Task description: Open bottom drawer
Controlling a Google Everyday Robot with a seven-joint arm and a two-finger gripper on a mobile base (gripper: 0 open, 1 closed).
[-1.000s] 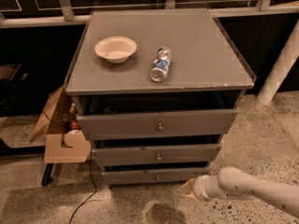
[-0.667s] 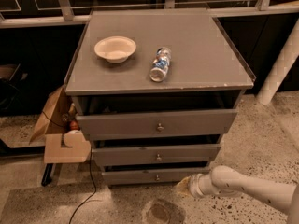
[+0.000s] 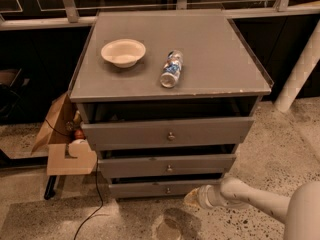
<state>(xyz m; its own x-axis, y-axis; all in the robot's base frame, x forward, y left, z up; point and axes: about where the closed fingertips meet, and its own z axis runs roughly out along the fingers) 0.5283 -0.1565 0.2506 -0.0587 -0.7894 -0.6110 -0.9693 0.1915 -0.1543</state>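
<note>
The grey cabinet has three drawers, each pulled out a little. The bottom drawer [image 3: 150, 189] is the lowest and narrowest front, with a small round metal knob [image 3: 168, 190] at its centre. My gripper [image 3: 192, 198] is at the end of the white arm [image 3: 250, 199] that comes in from the lower right. It sits low near the floor, just right of and slightly below the knob, close to the drawer front. Its tip is blurred.
A white bowl [image 3: 123, 52] and a lying metal drink can rest on the cabinet top [image 3: 215, 59]. A cardboard box [image 3: 65, 144] and a black cable [image 3: 95, 204] are at the cabinet's left. A white pipe [image 3: 300, 74] stands at the right. Speckled floor lies in front.
The arm has moved left along the floor, bringing the gripper closer to the bottom drawer's knob. The drawers, bowl and can have not moved.
</note>
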